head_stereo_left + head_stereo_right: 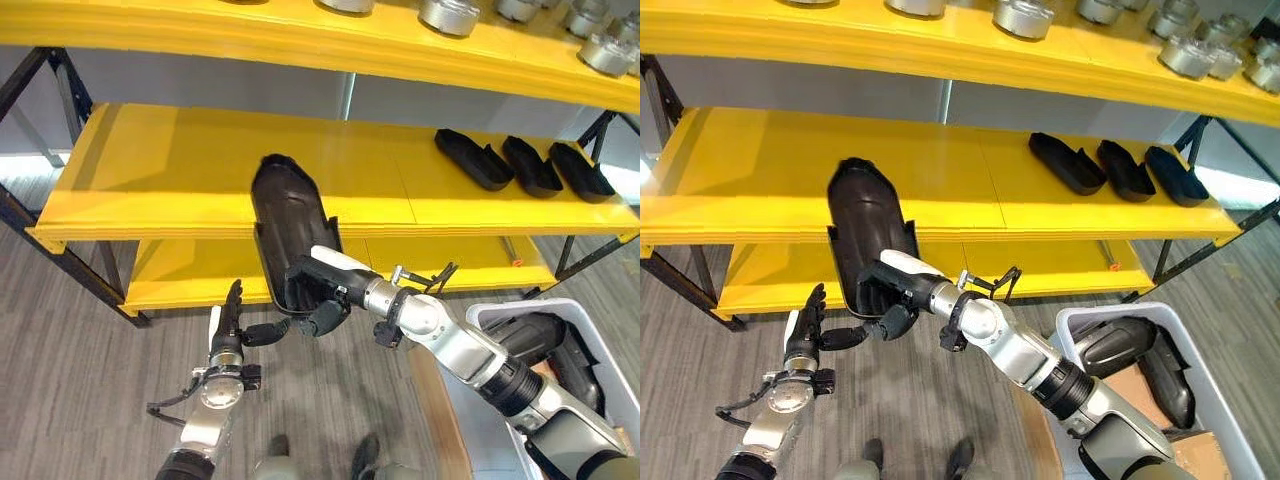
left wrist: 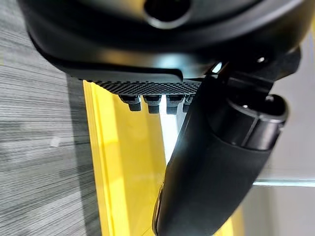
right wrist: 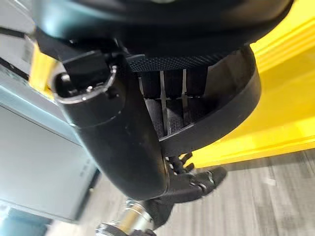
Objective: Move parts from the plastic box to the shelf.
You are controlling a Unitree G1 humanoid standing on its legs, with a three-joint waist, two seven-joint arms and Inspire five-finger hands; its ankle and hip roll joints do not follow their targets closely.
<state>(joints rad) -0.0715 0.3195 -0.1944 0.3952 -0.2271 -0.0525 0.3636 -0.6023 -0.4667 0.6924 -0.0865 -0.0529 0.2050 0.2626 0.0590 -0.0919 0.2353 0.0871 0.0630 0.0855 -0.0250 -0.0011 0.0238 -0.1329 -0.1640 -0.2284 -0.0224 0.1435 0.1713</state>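
A long black plastic part (image 1: 285,205) is held tilted in the air at the middle yellow shelf (image 1: 150,170), its far end above the shelf board and its near end out over the front edge. My right hand (image 1: 318,290) is shut on that near end, fingers (image 3: 172,103) curled inside the rim and the thumb outside. My left hand (image 1: 230,322) hangs open just below and left of it, fingers straight up and thumb (image 2: 211,187) reaching towards the right hand. The pale plastic box (image 1: 500,312) at the lower right holds more black parts (image 1: 545,345).
Three black parts (image 1: 530,165) lie side by side at the right end of the middle shelf. Round metal pieces (image 1: 450,15) stand on the top shelf. A lower yellow shelf (image 1: 190,270) runs beneath. Dark frame legs (image 1: 70,265) stand at the left.
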